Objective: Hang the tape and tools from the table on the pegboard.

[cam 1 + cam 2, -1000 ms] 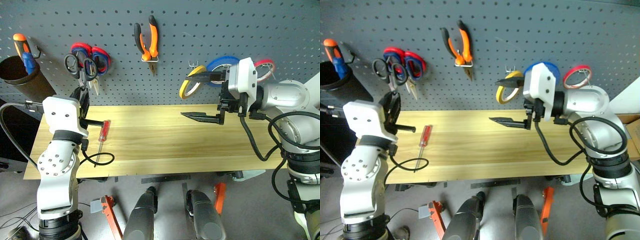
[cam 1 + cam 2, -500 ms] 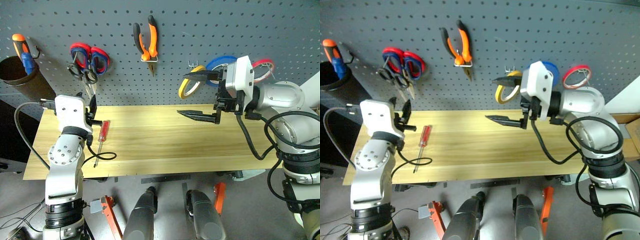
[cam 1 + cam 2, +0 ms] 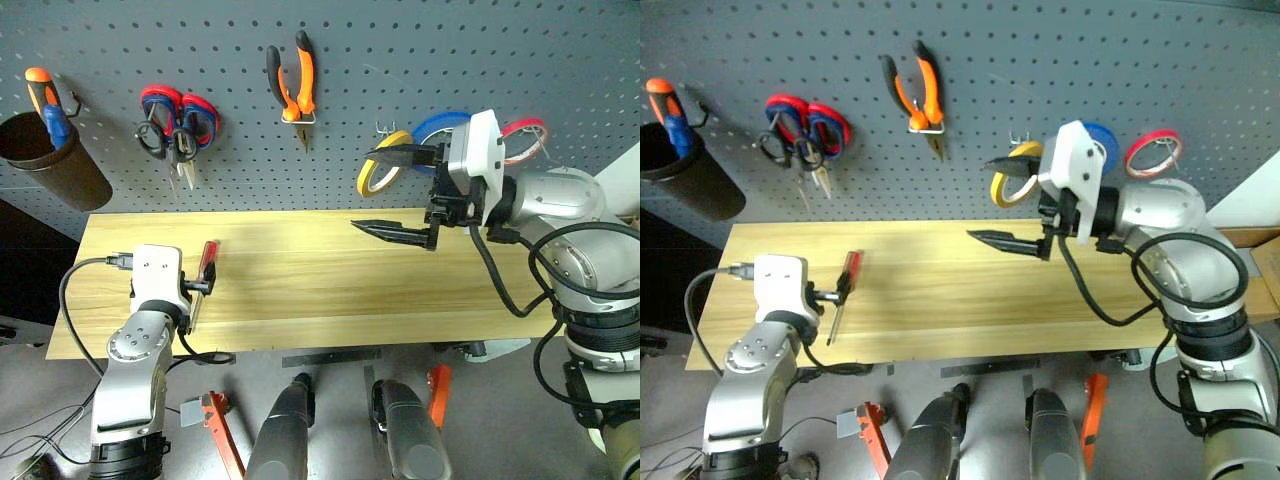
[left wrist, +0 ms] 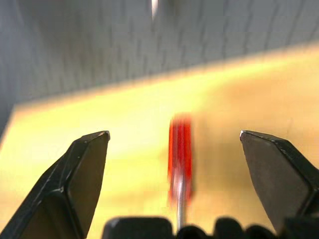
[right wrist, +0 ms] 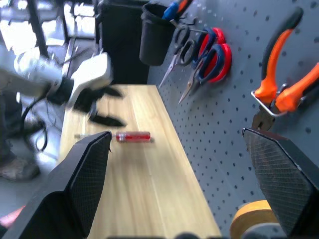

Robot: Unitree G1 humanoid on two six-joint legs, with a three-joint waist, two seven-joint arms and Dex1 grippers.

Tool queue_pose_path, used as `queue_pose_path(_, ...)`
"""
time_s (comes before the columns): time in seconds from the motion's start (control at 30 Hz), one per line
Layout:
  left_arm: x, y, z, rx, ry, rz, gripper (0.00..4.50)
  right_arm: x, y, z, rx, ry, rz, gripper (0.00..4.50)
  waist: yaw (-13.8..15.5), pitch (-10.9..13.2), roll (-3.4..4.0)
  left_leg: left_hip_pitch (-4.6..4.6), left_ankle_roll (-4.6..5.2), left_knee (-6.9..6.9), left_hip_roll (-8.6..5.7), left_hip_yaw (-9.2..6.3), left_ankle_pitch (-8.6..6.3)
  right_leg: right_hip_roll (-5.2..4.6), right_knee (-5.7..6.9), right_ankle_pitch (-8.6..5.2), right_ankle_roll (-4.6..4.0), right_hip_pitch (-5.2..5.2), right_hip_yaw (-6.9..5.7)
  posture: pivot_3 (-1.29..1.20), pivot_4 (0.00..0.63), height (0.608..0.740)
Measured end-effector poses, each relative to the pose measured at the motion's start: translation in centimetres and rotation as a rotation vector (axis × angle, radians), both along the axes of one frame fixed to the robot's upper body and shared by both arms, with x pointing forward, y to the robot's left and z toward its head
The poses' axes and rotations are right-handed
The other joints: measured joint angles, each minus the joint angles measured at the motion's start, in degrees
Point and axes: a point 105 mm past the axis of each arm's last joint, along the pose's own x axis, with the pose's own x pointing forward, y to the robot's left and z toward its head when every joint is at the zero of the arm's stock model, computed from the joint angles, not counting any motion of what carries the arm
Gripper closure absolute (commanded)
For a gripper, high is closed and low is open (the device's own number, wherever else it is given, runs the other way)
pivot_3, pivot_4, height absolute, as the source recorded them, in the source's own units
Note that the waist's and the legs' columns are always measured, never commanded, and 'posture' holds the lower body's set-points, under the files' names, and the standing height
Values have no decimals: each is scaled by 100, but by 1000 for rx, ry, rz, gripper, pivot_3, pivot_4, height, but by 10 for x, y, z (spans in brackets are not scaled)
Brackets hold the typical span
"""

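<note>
The red-handled screwdriver (image 3: 206, 262) lies on the table (image 3: 330, 285) near its left end. My left gripper (image 4: 173, 134) is open and low over the wood, one finger on each side of the screwdriver's handle (image 4: 180, 149) without touching it. On the pegboard (image 3: 450, 60) hang the black-handled scissors (image 3: 158, 140), the orange-and-black pliers (image 3: 292, 85) and the yellow tape (image 3: 378, 168). My right gripper (image 3: 388, 192) is open and empty, held level just in front of the tape and pointing left.
A black cup (image 3: 55, 160) with an orange-and-blue tool (image 3: 45, 95) hangs at the board's far left. Red-and-blue scissors (image 3: 190, 108) hang behind the black ones. A blue roll (image 3: 445, 122) and a red roll (image 3: 532, 128) hang right of the tape. Orange-handled tools (image 3: 222, 430) lie on the floor.
My left gripper let go of the black-handled scissors, now hanging on the board, opened wide and sank to the table around the screwdriver. The right arm has stayed put.
</note>
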Motion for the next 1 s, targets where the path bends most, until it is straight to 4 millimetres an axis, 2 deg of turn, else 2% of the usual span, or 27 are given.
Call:
queue_pose_path(0.2, 23, 21, -6, 23, 141, 9, 14, 18, -2, -21, -9, 174, -186, 0, 33, 0, 1, 0, -6, 2, -8, -10, 5, -1, 16, 3, -4, -1, -5, -110, 342, 740)
queue_pose_path(0.3, 40, 15, -12, -3, 188, -17, 14, 23, -1, -35, -13, 227, -239, 0, 26, 0, 0, -2, -6, 3, -7, -6, 5, -2, 16, 3, -4, -4, -3, -117, 354, 740)
queue_pose_path(0.4, 54, 7, -19, -11, 229, -61, 14, 26, 1, -39, -24, 234, -270, 0, 12, 0, 0, -4, -6, 2, -5, -3, 5, -2, 17, 3, -4, -10, -2, -128, 361, 740)
queue_pose_path(0.53, 65, 6, -24, -25, 257, -69, 14, 28, 3, -42, -34, 230, -286, 0, -55, 0, 0, -7, -6, 0, -3, 2, 5, -3, 25, 3, -4, -22, -1, -143, 366, 740)
queue_pose_path(0.67, 67, 8, -27, -25, 265, -73, 14, 27, 4, -44, -45, 229, -284, 0, -131, 0, 0, -8, -5, 1, -4, 4, 5, -5, 25, 3, -4, -22, 1, -147, 363, 740)
queue_pose_path(0.8, 65, 10, -29, -15, 267, -73, 859, 26, 5, -47, -76, 217, -272, 0, -149, 0, 0, -7, -5, 2, -3, 4, 5, -5, 34, 3, -4, -27, 3, -154, 355, 740)
queue_pose_path(1.0, 58, 15, -36, -22, 278, -58, 2919, 11, 13, -36, -98, 118, -126, 0, -156, 0, 0, -6, -5, 5, -3, 6, 5, -4, 47, 3, -4, -31, 3, -155, 346, 740)
